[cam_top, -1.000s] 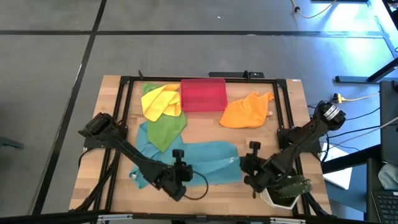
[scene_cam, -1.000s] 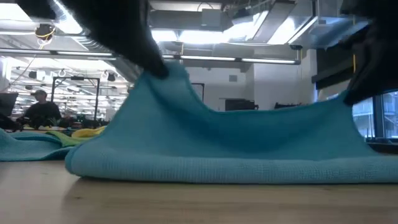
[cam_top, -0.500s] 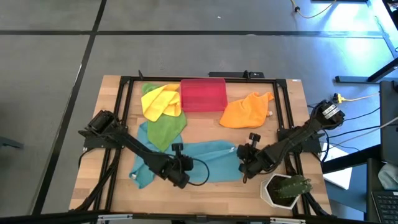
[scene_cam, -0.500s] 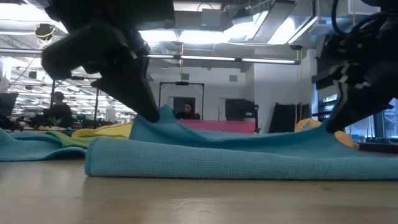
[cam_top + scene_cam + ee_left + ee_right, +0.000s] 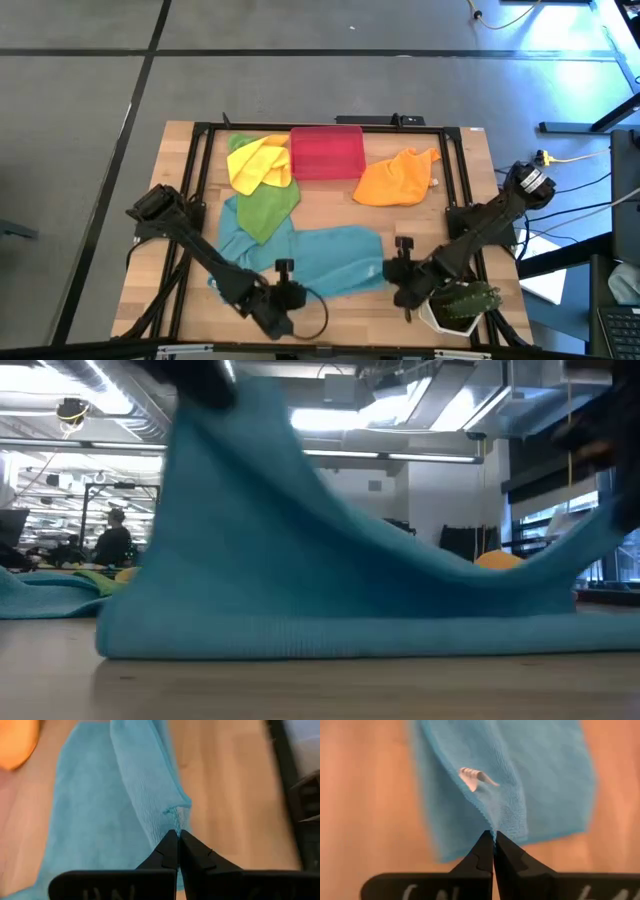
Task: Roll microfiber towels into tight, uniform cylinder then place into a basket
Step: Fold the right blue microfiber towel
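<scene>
Compared with half a second back, both arms are now sitting nearer the front edge, dragging the teal-blue microfiber towel (image 5: 318,262) up into a taller tent in the low view. The left end effector (image 5: 176,836) is clamped together on one towel edge at about 7 o'clock on the wooden surface (image 5: 330,205), and the right end effector (image 5: 493,838) is pinching the other edge at 5 o'clock. The lifted cloth is hiding part of the room and the red-pink plastic basket (image 5: 326,152) at 12 o'clock. The weave is looking ribbed and fuzzy, with a small white tag (image 5: 472,776).
</scene>
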Controlling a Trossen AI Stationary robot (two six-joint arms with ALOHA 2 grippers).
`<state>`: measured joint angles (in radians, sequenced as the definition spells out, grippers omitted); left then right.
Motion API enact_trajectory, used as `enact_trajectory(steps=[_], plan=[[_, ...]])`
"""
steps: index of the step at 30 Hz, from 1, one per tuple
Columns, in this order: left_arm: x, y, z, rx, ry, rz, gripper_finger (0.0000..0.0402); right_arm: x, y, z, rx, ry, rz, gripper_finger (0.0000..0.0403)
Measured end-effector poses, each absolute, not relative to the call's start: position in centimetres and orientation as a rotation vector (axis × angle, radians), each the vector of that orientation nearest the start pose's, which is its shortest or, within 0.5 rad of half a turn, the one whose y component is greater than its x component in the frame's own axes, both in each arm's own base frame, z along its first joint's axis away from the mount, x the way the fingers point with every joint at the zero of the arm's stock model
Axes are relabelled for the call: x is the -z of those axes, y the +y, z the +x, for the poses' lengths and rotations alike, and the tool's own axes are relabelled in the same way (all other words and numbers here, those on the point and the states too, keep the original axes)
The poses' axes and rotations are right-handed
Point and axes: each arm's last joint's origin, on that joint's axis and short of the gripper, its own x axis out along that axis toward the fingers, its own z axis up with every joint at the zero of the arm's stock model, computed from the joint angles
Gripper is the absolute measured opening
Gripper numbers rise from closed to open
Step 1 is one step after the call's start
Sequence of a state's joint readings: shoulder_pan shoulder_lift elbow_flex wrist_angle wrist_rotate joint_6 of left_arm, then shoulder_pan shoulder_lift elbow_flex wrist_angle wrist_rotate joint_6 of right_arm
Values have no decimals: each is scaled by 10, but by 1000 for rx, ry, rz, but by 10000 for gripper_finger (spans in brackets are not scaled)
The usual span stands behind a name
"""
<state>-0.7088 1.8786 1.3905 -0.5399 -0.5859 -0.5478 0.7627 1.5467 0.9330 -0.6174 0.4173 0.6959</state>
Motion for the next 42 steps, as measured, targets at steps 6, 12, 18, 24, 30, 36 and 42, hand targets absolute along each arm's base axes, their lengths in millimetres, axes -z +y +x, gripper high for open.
enact_trajectory(steps=[6, 12, 18, 24, 30, 36, 42], plan=[[-219, -247, 304, -138, 782, 193, 0, -207, 206, 207, -3, 971, -79, 3], [-197, -220, 308, -218, 860, 205, 0, -190, 185, 209, 140, 1021, -48, 2], [-169, -196, 311, -256, 903, 159, 0, -170, 157, 209, 292, 1078, -24, 2], [-156, -179, 314, -296, 900, 146, 0, -156, 135, 212, 407, 1086, 3, 1], [-154, -174, 315, -324, 896, 158, 0, -156, 132, 213, 419, 1077, -2, 1], [-155, -177, 313, -341, 874, 181, 0, -158, 133, 215, 427, 1059, -10, 1], [-157, -186, 308, -360, 823, 223, 0, -164, 134, 217, 451, 1014, -71, 0]])
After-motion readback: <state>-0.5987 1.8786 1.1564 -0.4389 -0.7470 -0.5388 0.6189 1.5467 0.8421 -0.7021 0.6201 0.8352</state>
